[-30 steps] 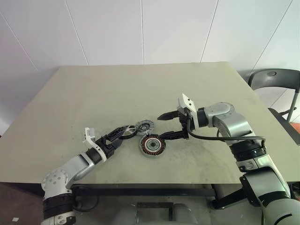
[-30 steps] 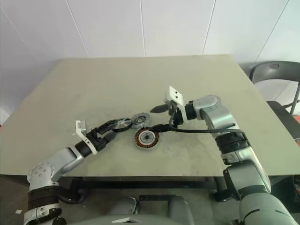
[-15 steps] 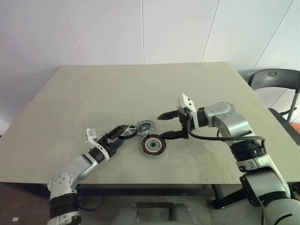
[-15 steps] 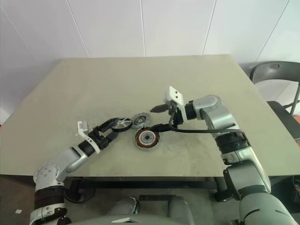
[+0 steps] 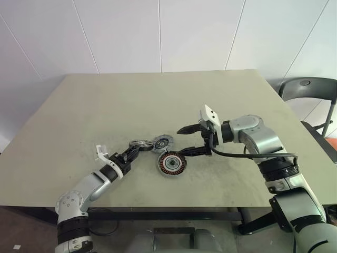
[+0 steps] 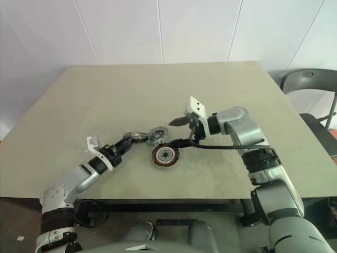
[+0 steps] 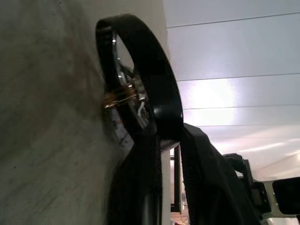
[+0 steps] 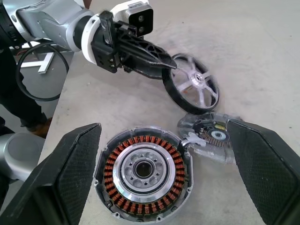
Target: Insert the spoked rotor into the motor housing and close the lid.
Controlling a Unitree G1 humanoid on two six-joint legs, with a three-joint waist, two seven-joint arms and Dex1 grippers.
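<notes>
the right wrist view is showing the copper windings inside the round motor housing point(image 8: 143, 176). the left pincer point(image 8: 166, 65) is pinching the black-rimmed spoked rotor point(image 8: 192, 84), which it circled loosely before. the right pincer point(image 5: 181, 142) is spreading wide over the grey-green tabletop point(image 5: 158, 100). white walls are behind.

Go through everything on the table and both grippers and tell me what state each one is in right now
spoked rotor: tilted up on its rim, pinched at the rim by the left gripper.
motor housing: flat on the table, open, windings exposed, no rotor inside.
lid: off the housing, lying beside it.
left gripper: shut on the rotor's rim.
right gripper: open, fingers spread either side of the housing, holding nothing.
</notes>
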